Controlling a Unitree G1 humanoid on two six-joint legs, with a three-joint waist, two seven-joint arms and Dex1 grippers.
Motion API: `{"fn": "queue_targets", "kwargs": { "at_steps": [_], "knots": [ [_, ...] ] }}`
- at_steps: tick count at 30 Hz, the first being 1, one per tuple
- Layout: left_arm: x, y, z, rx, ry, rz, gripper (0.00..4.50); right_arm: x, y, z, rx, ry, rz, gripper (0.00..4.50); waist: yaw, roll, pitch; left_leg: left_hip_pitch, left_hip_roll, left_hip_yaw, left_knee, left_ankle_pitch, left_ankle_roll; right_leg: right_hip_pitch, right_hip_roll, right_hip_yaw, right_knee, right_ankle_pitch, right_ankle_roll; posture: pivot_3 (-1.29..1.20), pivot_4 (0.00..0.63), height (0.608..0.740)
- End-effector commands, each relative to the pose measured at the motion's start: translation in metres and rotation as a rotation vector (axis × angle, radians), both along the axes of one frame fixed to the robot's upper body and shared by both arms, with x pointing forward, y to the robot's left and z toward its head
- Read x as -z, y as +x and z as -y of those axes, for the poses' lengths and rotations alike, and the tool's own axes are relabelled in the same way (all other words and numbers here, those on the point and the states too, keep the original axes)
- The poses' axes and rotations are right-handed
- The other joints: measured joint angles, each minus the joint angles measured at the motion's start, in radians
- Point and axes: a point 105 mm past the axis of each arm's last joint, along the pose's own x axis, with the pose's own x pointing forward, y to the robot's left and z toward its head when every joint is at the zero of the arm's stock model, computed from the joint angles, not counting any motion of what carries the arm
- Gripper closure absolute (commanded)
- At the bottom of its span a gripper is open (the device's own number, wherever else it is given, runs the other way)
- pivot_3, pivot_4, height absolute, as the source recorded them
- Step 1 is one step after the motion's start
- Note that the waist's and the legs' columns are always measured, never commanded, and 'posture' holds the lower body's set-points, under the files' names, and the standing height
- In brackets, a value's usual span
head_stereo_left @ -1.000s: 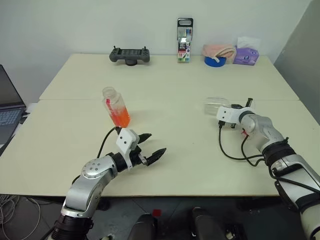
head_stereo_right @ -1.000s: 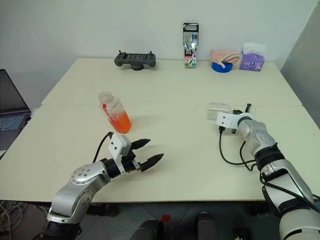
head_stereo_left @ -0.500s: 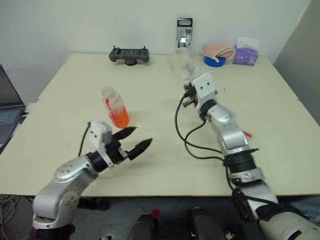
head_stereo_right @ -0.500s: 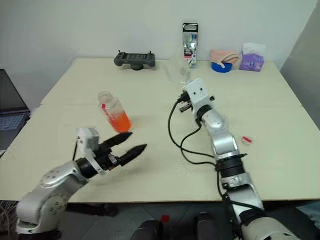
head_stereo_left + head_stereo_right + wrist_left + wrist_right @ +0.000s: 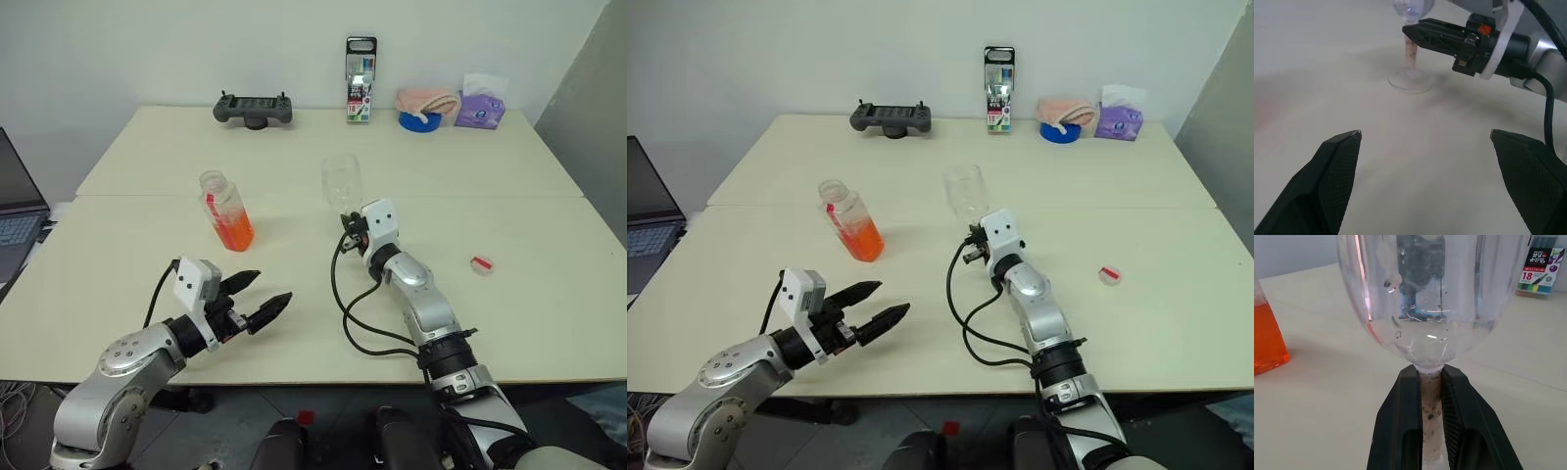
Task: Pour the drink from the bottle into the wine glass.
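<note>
Wine glass (image 5: 341, 182) upright near mid-table (image 5: 529, 313), long axis vertical, open mouth up, round foot down on the surface in the left wrist view; bowl empty save for droplets. Stem pinched between the closed black fingers (image 5: 1405, 431) of the right gripper (image 5: 1430, 426), reaching in level from the near side just under the bowl. Bottle (image 5: 227, 211) to the left of the glass and well apart from it, uncapped, standing with its neck tipped slightly leftward, orange drink (image 5: 235, 230) filling the lower half. Left gripper (image 5: 257, 301) spread wide and empty, held above the near table, tips aimed toward the right, short of the bottle. Small red-and-white cap (image 5: 481, 263) lying alone off to the right.
</note>
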Motion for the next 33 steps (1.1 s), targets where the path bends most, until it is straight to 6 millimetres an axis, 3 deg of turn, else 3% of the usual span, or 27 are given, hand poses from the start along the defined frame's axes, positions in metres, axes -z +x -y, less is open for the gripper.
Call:
{"fn": "queue_targets", "kwargs": {
  "at_steps": [1, 5, 8, 19, 31, 33],
  "knots": [
    [-0.008, 0.001, -0.006, -0.010, 0.011, 0.033, 0.00, 0.043, -0.007, 0.013, 0.011, -0.073, -0.122, 4.26, 0.000, 0.000, -0.001, 0.001, 0.000, 0.000, 0.000, 0.000, 0.000, 0.001, 0.000, 0.000, 0.000, 0.000, 0.000, 0.00, 0.150, 0.740],
    [-0.009, 0.005, -0.007, -0.021, 0.011, 0.041, 0.00, 0.060, -0.012, 0.027, 0.018, -0.064, -0.203, 4.26, 0.001, -0.001, -0.005, 0.015, 0.000, 0.000, -0.003, -0.001, 0.000, 0.015, 0.000, 0.000, -0.002, -0.006, 0.001, 0.00, 0.150, 0.740],
    [-0.007, 0.006, -0.004, -0.013, 0.011, 0.040, 0.00, 0.066, -0.015, 0.028, -0.001, -0.080, -0.225, 4.26, 0.003, -0.003, -0.009, 0.016, 0.000, -0.001, -0.004, -0.001, 0.000, 0.015, -0.001, -0.001, -0.002, -0.009, -0.002, 0.00, 0.150, 0.740],
    [-0.005, 0.015, 0.001, 0.009, 0.040, 0.053, 0.00, 0.069, -0.026, 0.011, -0.137, -0.121, -0.301, 4.26, 0.003, -0.005, -0.016, 0.016, 0.000, -0.001, -0.005, -0.001, -0.001, 0.015, -0.001, -0.001, -0.002, -0.008, 0.001, 0.00, 0.150, 0.740],
    [0.004, 0.025, -0.004, -0.014, 0.096, 0.062, 0.00, 0.065, -0.022, 0.006, -0.135, -0.161, -0.305, 0.06, -0.008, -0.004, -0.017, 0.017, 0.002, 0.000, -0.009, -0.001, -0.001, 0.013, 0.001, -0.001, -0.001, -0.009, 0.000, 0.00, 0.150, 0.740],
    [0.002, 0.026, -0.006, -0.027, 0.081, 0.068, 0.00, 0.062, -0.019, 0.010, -0.119, -0.158, -0.296, 0.02, -0.008, -0.004, -0.017, 0.016, 0.002, -0.001, -0.009, -0.001, -0.001, 0.013, 0.001, -0.001, -0.002, -0.009, 0.000, 0.00, 0.150, 0.740]
  ]
}}
